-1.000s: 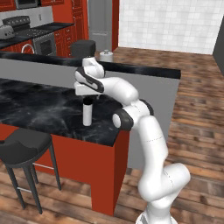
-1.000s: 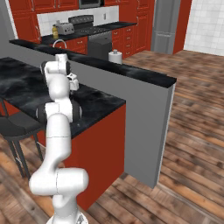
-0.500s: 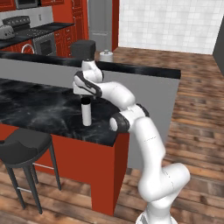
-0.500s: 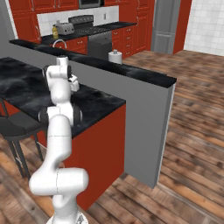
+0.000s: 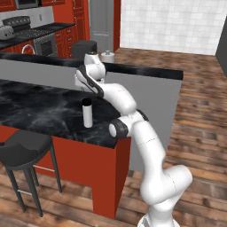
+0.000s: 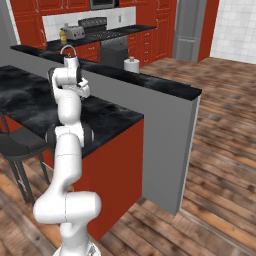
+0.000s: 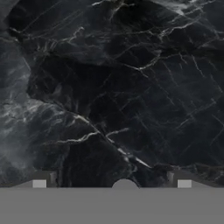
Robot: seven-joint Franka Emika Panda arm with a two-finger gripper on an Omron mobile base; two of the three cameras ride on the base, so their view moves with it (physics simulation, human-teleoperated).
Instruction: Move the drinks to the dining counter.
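The white bottle [image 5: 87, 113] with a black cap stands upright on the black marbled top of the dining counter [image 5: 35, 106], near its right end. My gripper [image 5: 84, 88] hangs straight above the bottle, clear of the cap and holding nothing. In the hand view the gripper [image 7: 111, 184] is open, its fingertips [image 7: 39, 184] wide apart over the marble, and a small round cap-like shape peeks up between them at the bottom. The amber juice bottle [image 6: 63, 36] stands on the far worktop beside the silver toaster [image 6: 75, 33].
A grey raised ledge [image 5: 44, 73] runs behind the counter top, with a white roll [image 5: 107, 56] standing on it. A dark stool [image 5: 24, 144] stands in front of the counter at the left. Wooden floor spreads out to the right.
The hand has risen straight up off the white bottle, which stays standing where it was. The base has not moved.
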